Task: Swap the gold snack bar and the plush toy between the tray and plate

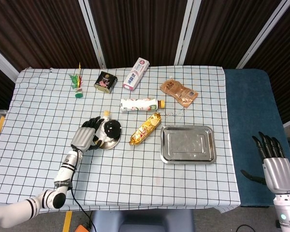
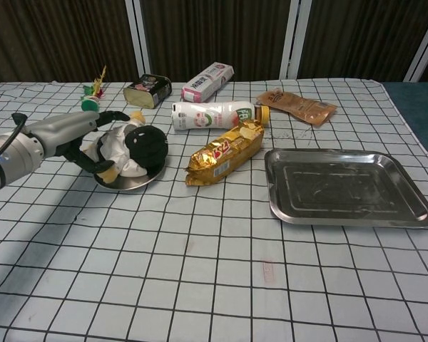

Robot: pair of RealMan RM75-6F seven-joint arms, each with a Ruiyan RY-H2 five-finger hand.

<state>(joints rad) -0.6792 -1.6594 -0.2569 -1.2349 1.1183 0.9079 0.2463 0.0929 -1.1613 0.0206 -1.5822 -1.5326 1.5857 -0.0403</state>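
The black and white plush toy lies on the small round plate left of centre. My left hand is at the toy's left side, with its fingers arched over the white body and the thumb low beside the plate; the toy still rests on the plate. The gold snack bar lies on the cloth between the plate and the empty steel tray. My right hand hovers over the table's bare right end, fingers spread, holding nothing.
A white drink bottle lies just behind the snack bar. Further back are a dark tin, a pink and white box, a brown pouch and a green feathered toy.
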